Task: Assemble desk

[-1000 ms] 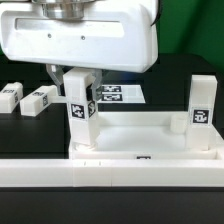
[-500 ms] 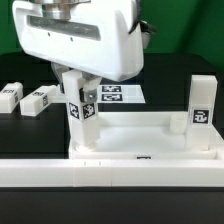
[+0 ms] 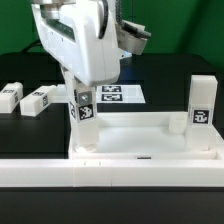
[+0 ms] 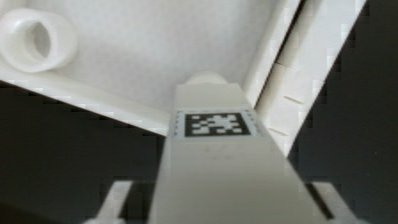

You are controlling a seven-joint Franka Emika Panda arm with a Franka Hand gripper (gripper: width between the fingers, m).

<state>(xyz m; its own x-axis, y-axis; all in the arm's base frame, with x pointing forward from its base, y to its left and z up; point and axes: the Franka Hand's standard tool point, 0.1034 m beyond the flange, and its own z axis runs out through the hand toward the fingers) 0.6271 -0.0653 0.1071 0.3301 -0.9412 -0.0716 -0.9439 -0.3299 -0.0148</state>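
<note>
The black table (image 3: pixel 30 135) bears the panel (image 3: pixel 150 135), two loose legs (image 3: pixel 38 100), marker board (image 3: pixel 115 95) and border rail (image 3: pixel 110 172).

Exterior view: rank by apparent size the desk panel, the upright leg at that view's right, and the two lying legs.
1. Desk panel.
2. Upright leg, probably only because it is nearer the camera.
3. Lying legs: alike, unranked.

Leg (image 3: pixel 85 113) upright — on panel (image 3: pixel 140 136) corner

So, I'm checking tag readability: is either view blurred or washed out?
Exterior view: the white arm housing is overexposed, but the tag on the gripped leg reads clearly. Wrist view: soft throughout; that tag is fuzzy, the panel dull greyish white.
</note>
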